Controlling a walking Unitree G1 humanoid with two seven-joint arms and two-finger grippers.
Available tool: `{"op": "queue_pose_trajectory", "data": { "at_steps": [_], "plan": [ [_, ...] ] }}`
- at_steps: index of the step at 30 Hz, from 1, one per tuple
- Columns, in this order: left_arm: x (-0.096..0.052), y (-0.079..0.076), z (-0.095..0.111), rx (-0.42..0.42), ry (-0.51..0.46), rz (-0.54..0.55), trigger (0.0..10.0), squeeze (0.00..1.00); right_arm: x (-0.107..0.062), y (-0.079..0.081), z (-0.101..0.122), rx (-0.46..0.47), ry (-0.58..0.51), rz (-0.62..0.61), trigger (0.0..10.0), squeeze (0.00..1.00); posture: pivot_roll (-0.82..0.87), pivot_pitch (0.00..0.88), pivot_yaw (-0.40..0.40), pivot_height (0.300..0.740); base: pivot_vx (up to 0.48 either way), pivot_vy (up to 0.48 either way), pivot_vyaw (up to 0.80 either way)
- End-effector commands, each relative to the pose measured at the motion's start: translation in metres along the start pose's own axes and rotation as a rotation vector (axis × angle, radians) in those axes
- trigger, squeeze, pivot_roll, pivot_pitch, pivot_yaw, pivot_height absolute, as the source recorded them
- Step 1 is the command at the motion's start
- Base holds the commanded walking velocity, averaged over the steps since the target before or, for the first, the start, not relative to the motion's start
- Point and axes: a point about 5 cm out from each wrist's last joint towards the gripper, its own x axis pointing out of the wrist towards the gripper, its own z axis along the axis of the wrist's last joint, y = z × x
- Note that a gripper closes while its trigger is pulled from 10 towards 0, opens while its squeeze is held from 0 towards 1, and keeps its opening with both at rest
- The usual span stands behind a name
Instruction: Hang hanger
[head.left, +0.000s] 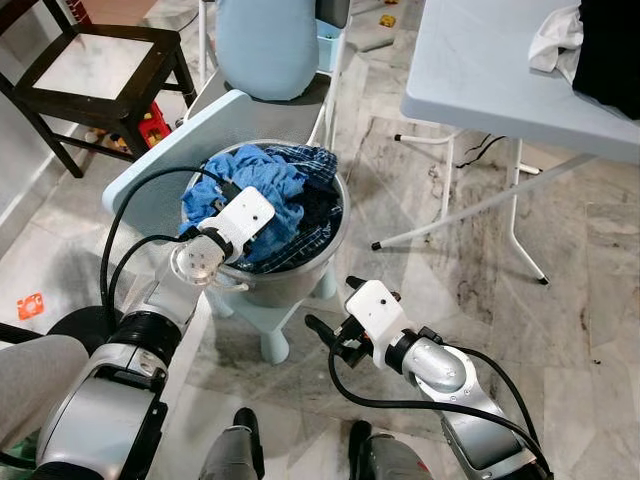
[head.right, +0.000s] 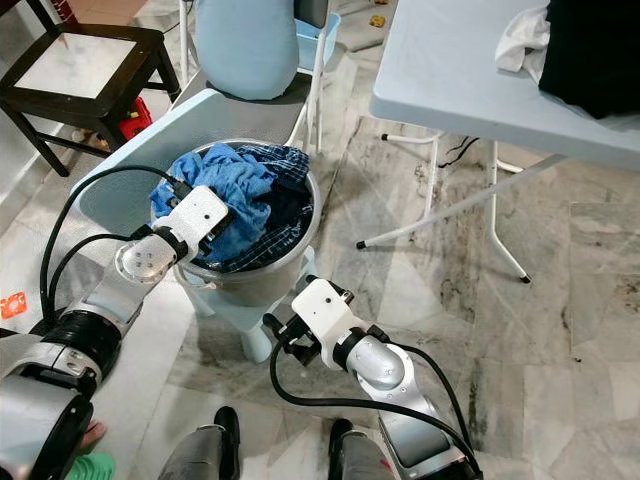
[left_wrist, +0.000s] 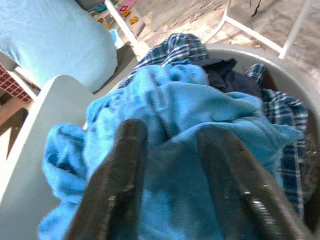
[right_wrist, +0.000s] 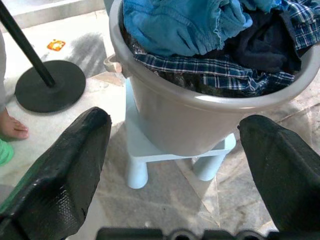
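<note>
Reaching into the grey bucket (head.left: 300, 285), the left tool (left_wrist: 175, 165) sits on top of the blue cloth (head.left: 245, 180). Its two black fingers (left_wrist: 117, 170) are apart, and the blue cloth lies between them and under them. I cannot tell if they press on it.

The bucket is full of clothes. A checked shirt (head.left: 310, 160) and a dark cloth (right_wrist: 265, 42) lie beside the blue one. The bucket stands on a small pale stool (right_wrist: 150, 155) on the marble floor (head.left: 590, 260).

The right tool (head.left: 322, 332) hangs low, near the foot of the bucket, not touching it. Its fingers (right_wrist: 65, 170) are wide apart and hold nothing.

No hanger can be seen in these pictures.

A folding worktop (head.left: 480, 70) stands to the right, with a white cloth (head.left: 556, 42) and a black cloth (head.left: 610, 50) on it. Behind the bucket is a light blue chair (head.left: 265, 45), and a dark wooden chair (head.left: 95, 70) stands to the left. A black stand base (right_wrist: 50, 85) rests on the floor, with a person's bare foot (right_wrist: 12, 127) close by.
</note>
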Motion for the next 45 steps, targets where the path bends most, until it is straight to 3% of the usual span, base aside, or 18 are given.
{"op": "queue_pose_trajectory", "data": {
  "at_steps": [1, 8, 9, 10, 12, 13, 14, 15, 22, 34, 45],
  "plan": [
    [-0.002, -0.003, -0.005, -0.01, 0.009, -0.008, 0.0, 0.0, -0.002, 0.003, -0.002, 0.002, 0.005, 0.001, 10.0, 0.0, -0.04, 0.302, -0.021, 0.74, 0.0, 0.0, 0.0],
    [0.0, -0.005, 0.006, -0.004, -0.052, -0.026, 0.0, 0.0, -0.001, 0.003, -0.002, -0.003, 0.003, 0.004, 10.0, 0.0, -0.03, 0.3, -0.026, 0.74, 0.0, 0.0, 0.0],
    [0.001, -0.011, 0.011, 0.004, -0.066, -0.06, 9.0, 0.0, -0.001, 0.002, -0.002, -0.004, 0.003, 0.005, 10.0, 0.0, -0.03, 0.3, -0.027, 0.74, 0.0, 0.0, 0.0],
    [0.001, -0.016, 0.013, 0.02, -0.069, -0.088, 10.0, 0.0, -0.001, 0.002, -0.001, -0.005, 0.003, 0.006, 10.0, 0.0, -0.03, 0.299, -0.027, 0.74, 0.0, 0.0, 0.0],
    [0.0, -0.025, 0.012, 0.043, -0.052, -0.12, 10.0, 0.0, -0.001, 0.002, -0.002, -0.006, 0.004, 0.008, 10.0, 0.0, -0.03, 0.299, -0.027, 0.74, 0.0, 0.0, 0.0],
    [-0.002, -0.034, 0.009, 0.04, -0.032, -0.168, 10.0, 0.81, -0.001, 0.002, -0.002, -0.006, 0.005, 0.009, 10.0, 0.0, -0.03, 0.299, -0.027, 0.74, 0.0, 0.0, 0.0],
    [-0.002, -0.036, 0.008, 0.037, -0.029, -0.178, 10.0, 0.81, -0.001, 0.003, -0.002, -0.007, 0.005, 0.01, 10.0, 0.0, -0.03, 0.299, -0.027, 0.74, 0.0, 0.0, 0.0],
    [-0.004, -0.041, 0.005, 0.032, -0.01, -0.207, 10.0, 1.0, 0.0, 0.003, -0.002, -0.007, 0.005, 0.011, 10.0, 0.0, -0.03, 0.299, -0.027, 0.74, 0.0, 0.0, 0.0],
    [-0.011, -0.052, -0.012, 0.022, 0.073, -0.194, 10.0, 1.0, -0.001, 0.003, -0.003, -0.01, 0.007, 0.011, 10.0, 0.0, -0.03, 0.301, -0.025, 0.74, 0.0, 0.0, 0.0],
    [-0.014, -0.056, -0.019, 0.058, 0.122, -0.186, 10.0, 1.0, -0.001, 0.006, -0.004, -0.01, 0.013, 0.018, 10.0, 0.0, -0.03, 0.306, -0.024, 0.74, 0.0, 0.0, 0.0],
    [-0.011, -0.061, -0.013, 0.173, 0.141, -0.239, 10.0, 1.0, -0.003, 0.006, -0.005, -0.012, 0.015, 0.016, 10.0, 0.0, -0.03, 0.31, -0.023, 0.74, 0.0, 0.0, 0.0]
  ]
}}
